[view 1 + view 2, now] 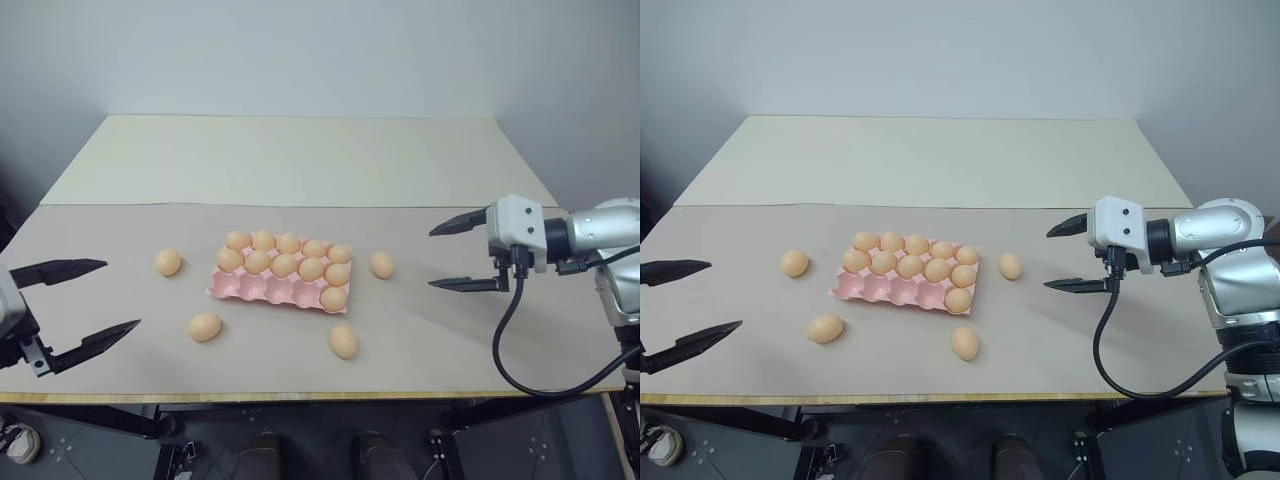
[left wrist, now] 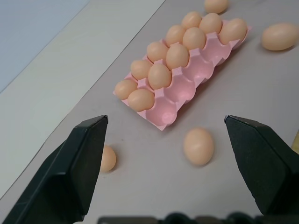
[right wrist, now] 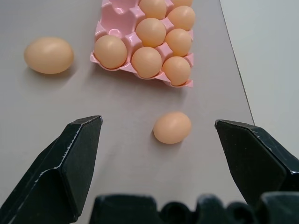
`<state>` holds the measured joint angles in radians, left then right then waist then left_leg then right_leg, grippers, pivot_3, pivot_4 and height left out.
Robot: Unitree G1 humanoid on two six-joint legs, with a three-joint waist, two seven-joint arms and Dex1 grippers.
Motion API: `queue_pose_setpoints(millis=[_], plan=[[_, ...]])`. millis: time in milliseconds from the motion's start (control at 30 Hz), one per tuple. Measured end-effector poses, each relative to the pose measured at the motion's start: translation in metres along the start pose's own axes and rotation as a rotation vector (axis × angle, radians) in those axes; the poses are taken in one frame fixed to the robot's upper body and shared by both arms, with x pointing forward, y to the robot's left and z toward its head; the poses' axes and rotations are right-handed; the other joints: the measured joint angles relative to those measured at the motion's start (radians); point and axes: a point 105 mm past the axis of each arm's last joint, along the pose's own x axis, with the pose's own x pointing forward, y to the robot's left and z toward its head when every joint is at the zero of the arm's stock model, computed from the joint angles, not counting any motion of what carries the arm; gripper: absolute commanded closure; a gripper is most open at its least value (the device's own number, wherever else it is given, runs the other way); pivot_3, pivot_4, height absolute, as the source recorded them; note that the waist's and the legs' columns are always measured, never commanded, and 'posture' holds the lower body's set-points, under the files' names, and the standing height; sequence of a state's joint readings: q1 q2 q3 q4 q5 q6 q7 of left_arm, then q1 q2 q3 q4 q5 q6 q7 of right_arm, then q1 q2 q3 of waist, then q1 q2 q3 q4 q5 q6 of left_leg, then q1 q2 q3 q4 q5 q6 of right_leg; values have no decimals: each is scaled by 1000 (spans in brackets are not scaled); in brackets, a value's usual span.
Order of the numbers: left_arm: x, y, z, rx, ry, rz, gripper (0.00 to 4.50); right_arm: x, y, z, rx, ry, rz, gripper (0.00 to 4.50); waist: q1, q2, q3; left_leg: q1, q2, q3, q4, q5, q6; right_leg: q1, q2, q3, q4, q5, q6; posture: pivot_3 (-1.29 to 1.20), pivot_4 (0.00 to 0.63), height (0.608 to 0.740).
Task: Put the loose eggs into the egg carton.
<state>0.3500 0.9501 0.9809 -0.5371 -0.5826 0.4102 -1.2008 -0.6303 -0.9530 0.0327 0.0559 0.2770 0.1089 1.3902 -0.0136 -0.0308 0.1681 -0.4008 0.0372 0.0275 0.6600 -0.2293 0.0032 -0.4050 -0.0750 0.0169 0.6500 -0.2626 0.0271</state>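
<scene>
Our right gripper (image 1: 468, 253) hangs with its fingers spread wide and nothing between them, at about three o'clock from the egg carton (image 1: 262, 288). Our left gripper (image 1: 85, 305) is likewise agape and empty, near eight o'clock. The carton sits mid-table with eleven eggs seated and four near-row cups bare. Four loose eggs lie around it: one at three o'clock (image 1: 381, 264), one at five (image 1: 343, 341), one at seven (image 1: 204, 326), one at nine (image 1: 168, 262). We judge we are between picks; next, the right gripper should descend over the three o'clock egg and close gently.
</scene>
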Motion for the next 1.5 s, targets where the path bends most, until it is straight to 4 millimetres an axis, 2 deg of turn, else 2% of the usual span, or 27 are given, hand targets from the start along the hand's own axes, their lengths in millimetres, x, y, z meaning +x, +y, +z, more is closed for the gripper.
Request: queue_pose_setpoints(millis=[667, 900, 967, 1200, 1500], plan=[[4, 3, 7, 15, -42, 30, 160, 1, -7, 2, -10, -5, -16, 0, 0, 0, 0, 0, 0, 0, 0, 0, 0, 0, 0, 0, 0, 0, 0, 0, 150, 740], [11, -2, -1, -27, -37, -24, 160, 3, -12, 4, 27, 7, -49, 0, 0, 0, 0, 0, 0, 0, 0, 0, 0, 0, 0, 0, 0, 0, 0, 0, 150, 740], [15, -2, -3, -42, -39, -46, 160, 9, -14, 2, 51, 12, -66, 0, 0, 0, 0, 0, 0, 0, 0, 0, 0, 0, 0, 0, 0, 0, 0, 0, 150, 740], [23, 0, -7, -33, -37, -96, 160, 54, -24, -15, 205, 50, -132, 0, -5, 0, 0, -1, 0, 0, 0, 0, 0, -2, 1, 0, 1, 1, -1, 0, 150, 740], [24, -3, -14, -44, -6, -127, 160, 91, -28, -42, 284, 137, -165, 0, -3, 0, 0, -4, -1, 0, 0, 0, 0, -4, 0, 0, 1, 1, -1, 0, 150, 740]])
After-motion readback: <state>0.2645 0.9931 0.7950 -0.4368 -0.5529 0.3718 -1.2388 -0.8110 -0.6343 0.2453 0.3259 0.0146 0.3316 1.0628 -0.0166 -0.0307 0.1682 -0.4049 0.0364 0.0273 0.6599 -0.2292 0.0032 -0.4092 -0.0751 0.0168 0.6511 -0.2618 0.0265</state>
